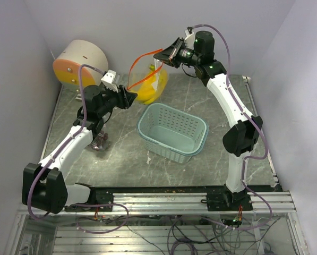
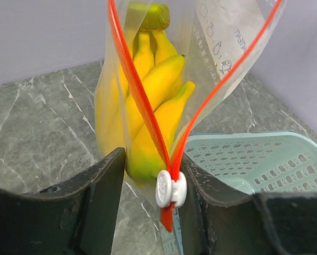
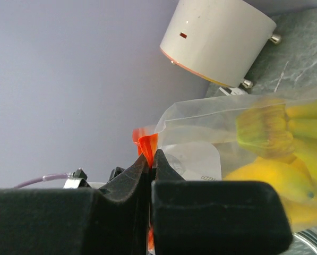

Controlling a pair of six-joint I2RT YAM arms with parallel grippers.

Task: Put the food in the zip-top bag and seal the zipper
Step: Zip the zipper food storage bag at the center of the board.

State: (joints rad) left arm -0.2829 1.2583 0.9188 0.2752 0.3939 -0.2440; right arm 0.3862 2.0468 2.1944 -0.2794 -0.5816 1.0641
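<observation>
A clear zip-top bag (image 1: 152, 79) hangs in the air between my two grippers, with a bunch of yellow bananas (image 1: 149, 90) inside; the bananas also show in the left wrist view (image 2: 153, 101). Its orange zipper strips (image 2: 137, 95) spread apart above the white slider (image 2: 171, 189). My left gripper (image 1: 128, 98) is open around the slider end (image 2: 150, 186); the slider lies against the right finger. My right gripper (image 1: 166, 53) is shut on the other orange zipper end (image 3: 147, 146). A dark clump (image 1: 100, 141), perhaps grapes, lies by my left arm.
A pale teal mesh basket (image 1: 173, 131) stands mid-table, just in front of the bag and a little to the right, with nothing in it. A cream cylinder with an orange face (image 1: 78, 64) stands at the back left. Walls close in on three sides.
</observation>
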